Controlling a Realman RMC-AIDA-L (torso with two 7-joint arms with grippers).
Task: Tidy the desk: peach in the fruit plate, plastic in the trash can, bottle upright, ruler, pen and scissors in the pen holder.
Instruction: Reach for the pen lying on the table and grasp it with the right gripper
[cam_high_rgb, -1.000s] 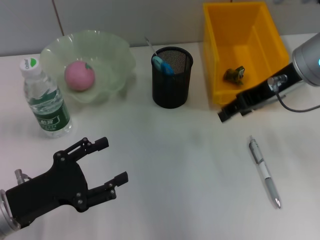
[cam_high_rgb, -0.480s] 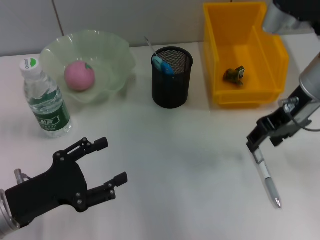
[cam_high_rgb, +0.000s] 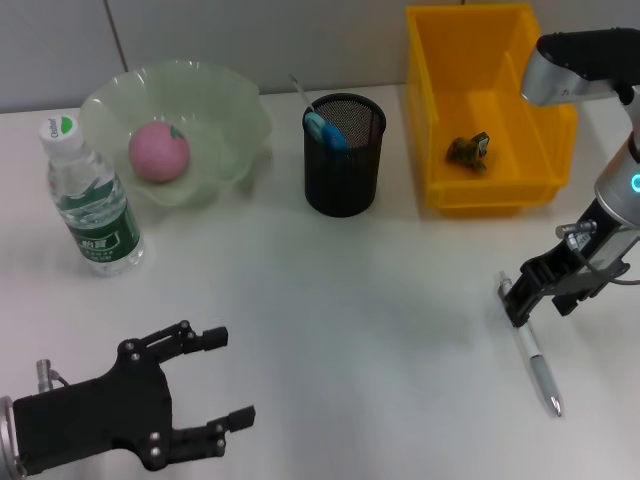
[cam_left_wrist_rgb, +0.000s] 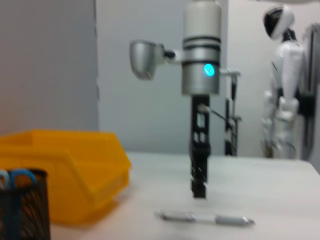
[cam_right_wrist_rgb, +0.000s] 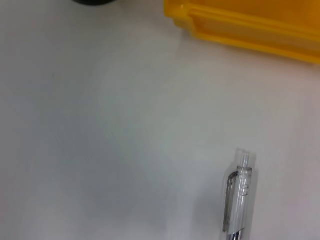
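The left gripper sat near the desk's front edge, its fingers spread and empty. Farther back the right gripper hung over the clicker end of the pen, which lay flat on the desk; its fingers were partly open. Beyond stood the mesh pen holder and the yellow trash can.

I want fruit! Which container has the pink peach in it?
The green fruit plate beside the bottle holds the peach. The black pen holder and yellow bin don't.
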